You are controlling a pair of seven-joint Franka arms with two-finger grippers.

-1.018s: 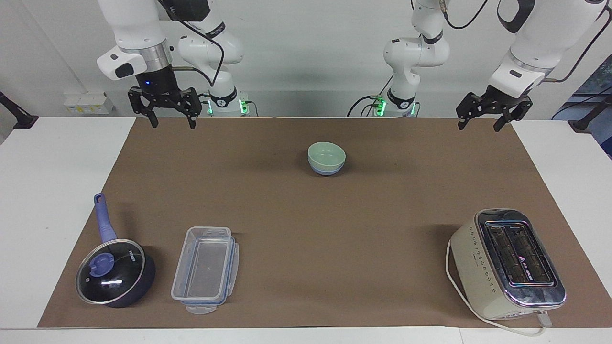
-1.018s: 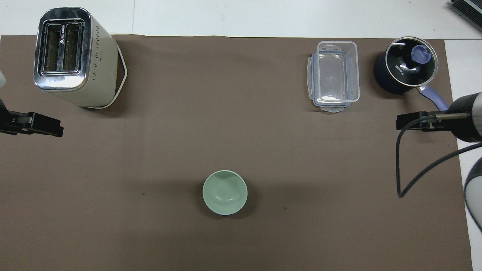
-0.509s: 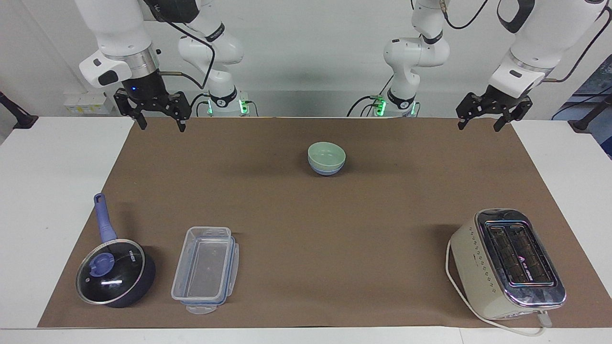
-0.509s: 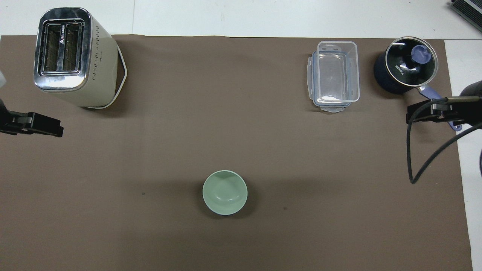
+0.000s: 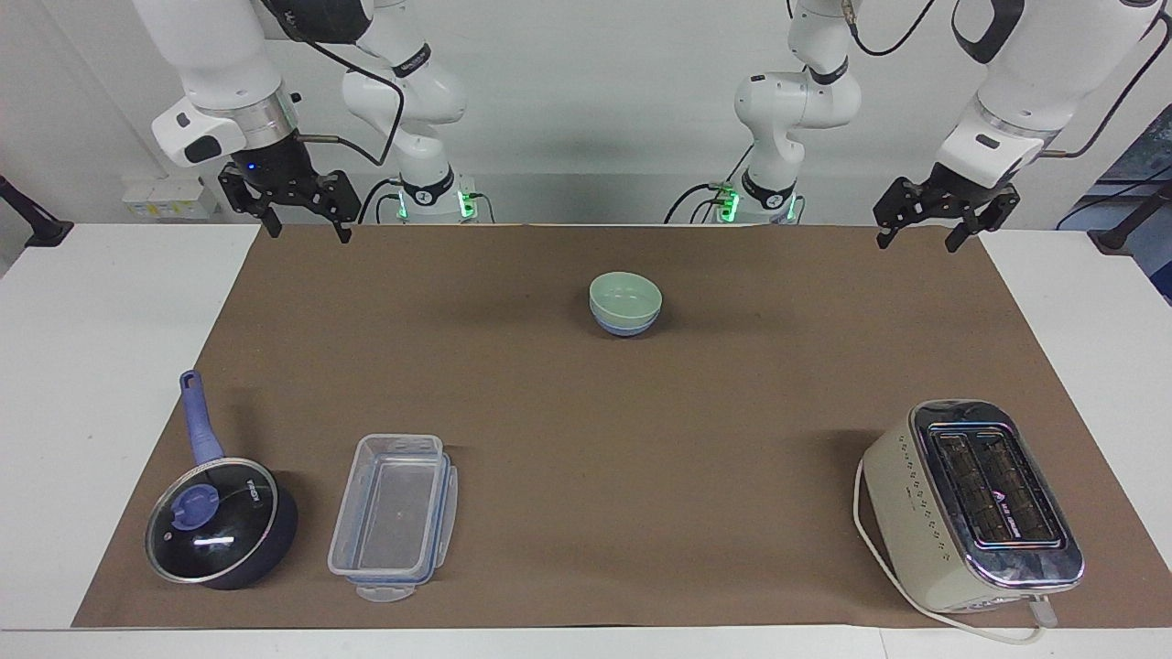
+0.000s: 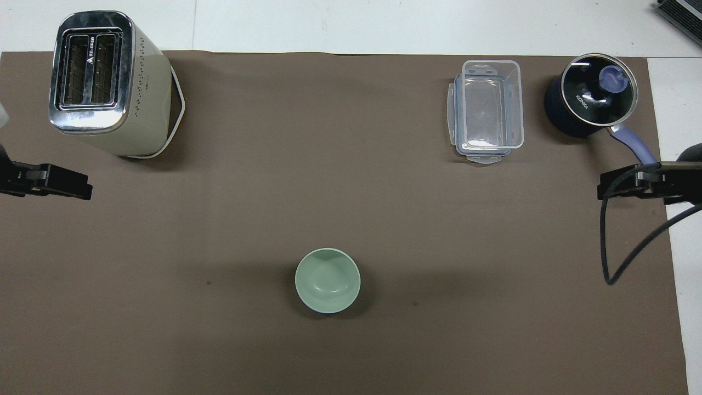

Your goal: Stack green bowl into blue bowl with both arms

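The right arm's black two-finger jaws (image 5: 304,209) stand apart and empty, and over the last second they have drawn back toward the right arm's corner of the desk (image 5: 119,302) at the robots' edge; the left arm's black jaws (image 5: 934,220), also apart and empty, have hung unmoved above the brown mat's corner at the left arm's end. That retreat, with nothing carried, suggests the stacking is finished and both arms are parking. The small round pale mint-green bowl (image 5: 625,297), smooth and matte, sits nested in the pale cornflower-blue bowl (image 5: 624,325), whose curved wall shows only as a band beneath the green rim; the pair rests on the flat brown paper-like mat (image 5: 586,439), midway between its ends and nearer its robot edge. Along the edge away from the robots stand a glass-lidded dark blue saucepan (image 5: 220,522), a clear rectangular plastic box (image 5: 394,517) and a cream, chrome-topped toaster (image 5: 972,505).
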